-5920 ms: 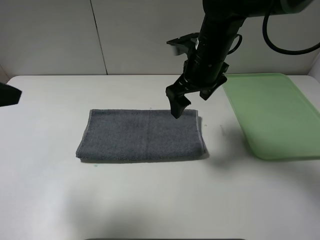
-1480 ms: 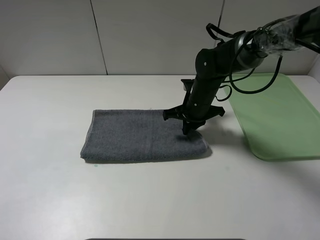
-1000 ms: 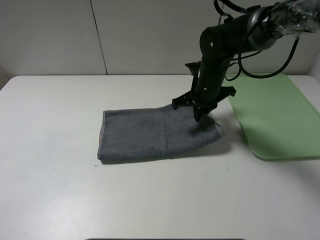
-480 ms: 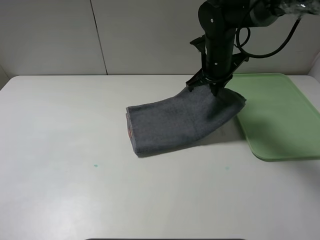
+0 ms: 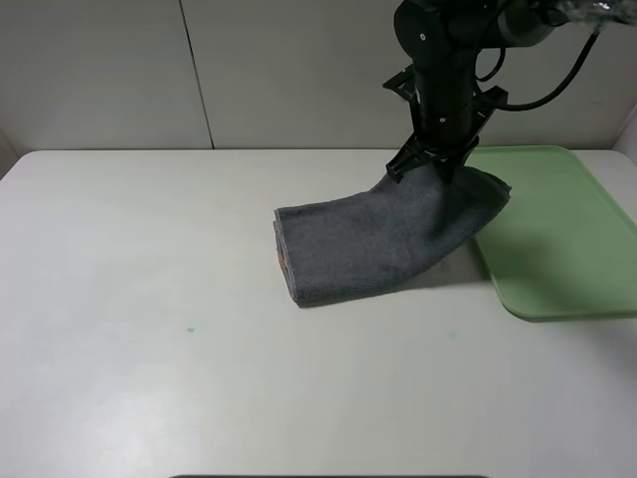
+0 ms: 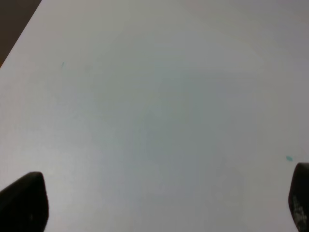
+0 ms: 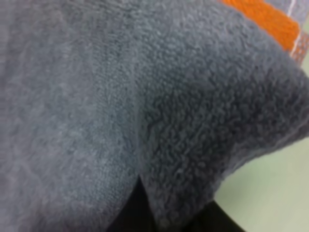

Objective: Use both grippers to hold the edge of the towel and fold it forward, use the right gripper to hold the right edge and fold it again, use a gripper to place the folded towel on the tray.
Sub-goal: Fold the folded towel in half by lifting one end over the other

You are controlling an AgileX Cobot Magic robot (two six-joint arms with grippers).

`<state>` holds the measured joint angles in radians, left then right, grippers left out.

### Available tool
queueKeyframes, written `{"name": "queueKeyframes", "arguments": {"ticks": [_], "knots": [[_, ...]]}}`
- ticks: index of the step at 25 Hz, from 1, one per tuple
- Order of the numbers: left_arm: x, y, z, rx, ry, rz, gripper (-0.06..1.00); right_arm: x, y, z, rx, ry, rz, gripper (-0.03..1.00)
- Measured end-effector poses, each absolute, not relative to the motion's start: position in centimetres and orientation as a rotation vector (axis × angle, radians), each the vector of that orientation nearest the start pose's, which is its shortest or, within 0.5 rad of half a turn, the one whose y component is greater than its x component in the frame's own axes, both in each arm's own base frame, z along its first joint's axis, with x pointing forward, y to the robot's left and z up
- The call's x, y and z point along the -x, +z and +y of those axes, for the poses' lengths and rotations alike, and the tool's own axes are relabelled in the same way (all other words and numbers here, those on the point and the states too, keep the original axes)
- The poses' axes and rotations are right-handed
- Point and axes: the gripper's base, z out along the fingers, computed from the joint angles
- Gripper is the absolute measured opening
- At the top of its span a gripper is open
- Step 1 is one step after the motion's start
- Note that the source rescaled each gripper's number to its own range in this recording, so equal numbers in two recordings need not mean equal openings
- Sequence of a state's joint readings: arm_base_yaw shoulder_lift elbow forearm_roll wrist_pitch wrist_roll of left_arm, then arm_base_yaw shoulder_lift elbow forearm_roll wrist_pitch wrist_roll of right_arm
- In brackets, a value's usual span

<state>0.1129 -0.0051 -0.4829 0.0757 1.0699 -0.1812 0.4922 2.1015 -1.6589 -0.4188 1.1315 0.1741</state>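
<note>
The folded grey towel has its right end lifted and its left end resting on the white table. My right gripper is shut on the towel's raised right end, which hangs over the left rim of the green tray. The right wrist view is filled with the grey towel, its orange stripe and a bit of green tray. My left gripper is open and empty over bare table; its arm is out of the exterior view.
A small teal speck marks the table at the front left. A pale wall runs behind the table's far edge. The tray reaches the right edge of the exterior view.
My right gripper has closed on the towel's right end, lifted it and carried it right and back toward the tray. The towel's left end slid right along the table.
</note>
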Motion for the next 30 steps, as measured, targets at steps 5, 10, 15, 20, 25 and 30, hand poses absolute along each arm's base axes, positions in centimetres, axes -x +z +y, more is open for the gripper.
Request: {"name": "queueKeyframes", "arguments": {"ticks": [5,10,15,20,25,30], "knots": [[0.5,27.2,0.6,0.306,0.049,2.041,1.00,-38.8,21.0,19.5,0.727,-0.467,2.785,0.08],[0.5,27.2,0.6,0.306,0.049,2.041,1.00,-37.7,22.6,22.6,0.770,-0.368,2.750,0.08],[0.5,27.2,0.6,0.306,0.049,2.041,1.00,-36.0,22.4,25.2,0.829,-0.303,2.752,0.08],[0.5,27.2,0.6,0.306,0.049,2.041,1.00,-34.8,21.0,27.4,0.864,-0.285,2.760,0.08],[0.5,27.2,0.6,0.306,0.049,2.041,1.00,-34.1,19.6,29.2,0.864,-0.250,2.766,0.08],[0.5,27.2,0.6,0.306,0.049,2.041,1.00,-34.1,18.1,29.5,0.845,-0.237,2.802,0.08]]}}
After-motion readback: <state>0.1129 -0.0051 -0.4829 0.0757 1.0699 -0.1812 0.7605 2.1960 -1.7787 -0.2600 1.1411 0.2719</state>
